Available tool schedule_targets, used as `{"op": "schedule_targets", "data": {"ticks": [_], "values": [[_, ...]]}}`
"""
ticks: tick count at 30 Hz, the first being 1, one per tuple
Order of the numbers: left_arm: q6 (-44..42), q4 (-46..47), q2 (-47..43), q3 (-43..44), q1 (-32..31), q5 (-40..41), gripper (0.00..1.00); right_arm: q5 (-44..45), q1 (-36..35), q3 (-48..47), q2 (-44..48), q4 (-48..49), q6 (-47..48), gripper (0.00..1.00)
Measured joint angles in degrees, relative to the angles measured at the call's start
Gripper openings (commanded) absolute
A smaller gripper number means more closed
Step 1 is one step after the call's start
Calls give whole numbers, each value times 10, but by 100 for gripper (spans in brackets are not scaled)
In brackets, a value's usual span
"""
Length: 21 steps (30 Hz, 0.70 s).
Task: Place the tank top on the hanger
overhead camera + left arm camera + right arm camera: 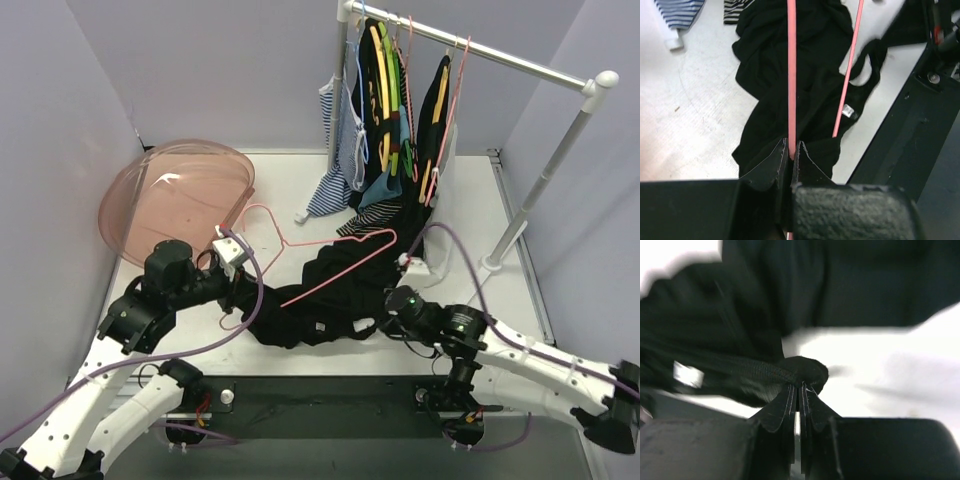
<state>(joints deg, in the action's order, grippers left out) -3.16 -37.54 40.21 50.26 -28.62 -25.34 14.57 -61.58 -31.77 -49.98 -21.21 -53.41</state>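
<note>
**A:** From above, where is the tank top (320,290)?

**B:** Crumpled on the counter (280,180), about the middle, between the two arms. The pink hanger (330,277) lies slanted across it, with its hook toward the far left, near a pink translucent tub (180,200). Other clothes hang from a rail (480,48) at the far right.

**A:** And the jaws in that view?

**B:** The left jaws are at the cloth's left edge and the right jaws at its near right edge. Against the black fabric I cannot tell their state from up there.

**A:** What about the left wrist view?

**B:** The left jaws are pinched narrow on one bar of the hanger (791,75), which runs straight away from them. A second bar angles off to the right. The tank top (785,100) is spread under both bars, just beyond the fingertips, and its white label (850,111) shows on the right. None of the cloth is between these jaws.

**A:** And the right wrist?

**B:** It is blurred. The right jaws are closed on a bunched edge of the tank top (802,372), which sits right at their tips. The rest of the fabric fills the far and left parts of the view, with the pale counter (880,355) to the right.
</note>
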Motion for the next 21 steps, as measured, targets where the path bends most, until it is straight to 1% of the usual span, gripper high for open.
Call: {"op": "schedule_targets", "data": {"ticks": [5,8,10,14,21], "values": [[-65,-7,-19,0,2,-47,0,49,111,-71,101,-44,71,0],[-100,-10,-18,0,2,-65,0,61,163,-116,126,-64,112,0],[-120,-13,-13,0,2,-70,0,62,193,-148,126,-70,140,0],[-147,-15,4,0,2,-77,0,60,219,-191,112,-78,177,0],[-174,-19,27,0,-2,-74,0,49,223,-222,97,-92,210,0]]}}
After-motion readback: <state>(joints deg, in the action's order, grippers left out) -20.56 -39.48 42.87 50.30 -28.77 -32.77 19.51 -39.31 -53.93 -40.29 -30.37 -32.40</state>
